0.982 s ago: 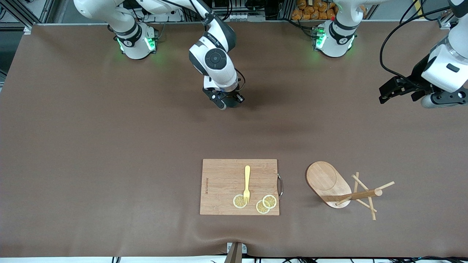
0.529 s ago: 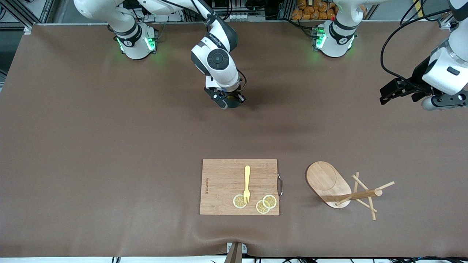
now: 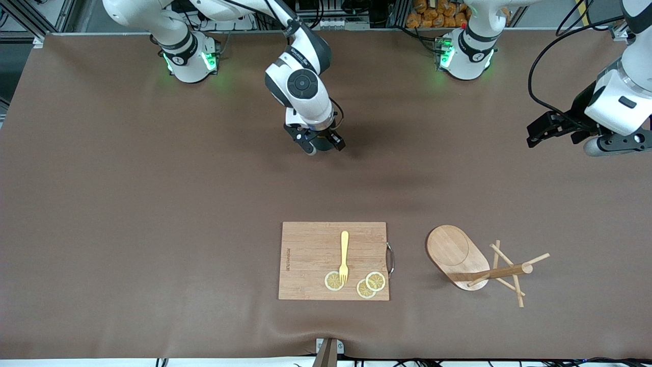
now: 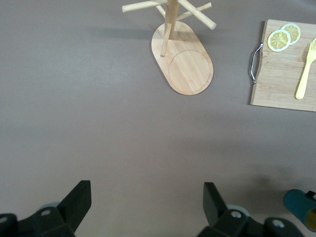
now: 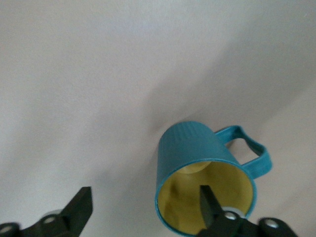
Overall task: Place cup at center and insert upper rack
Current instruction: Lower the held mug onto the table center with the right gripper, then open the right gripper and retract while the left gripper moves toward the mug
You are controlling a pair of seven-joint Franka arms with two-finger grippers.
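Only right wrist view: cup (image 5: 205, 173) beneath open right end effector (image 5: 143, 207).

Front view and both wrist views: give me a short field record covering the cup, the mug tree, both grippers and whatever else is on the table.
cup: small dark teal mug with yellow inside, under the right gripper, not gripped
right gripper: open, one finger over the mug's mouth, the other outside its wall
left gripper: open, waiting over bare table at the left arm's end
upper rack: light wooden mug tree with oval base, upright, untouched, nearer the front camera
other: rectangular wooden cutting board beside the rack, carrying a yellow fork and lemon slices
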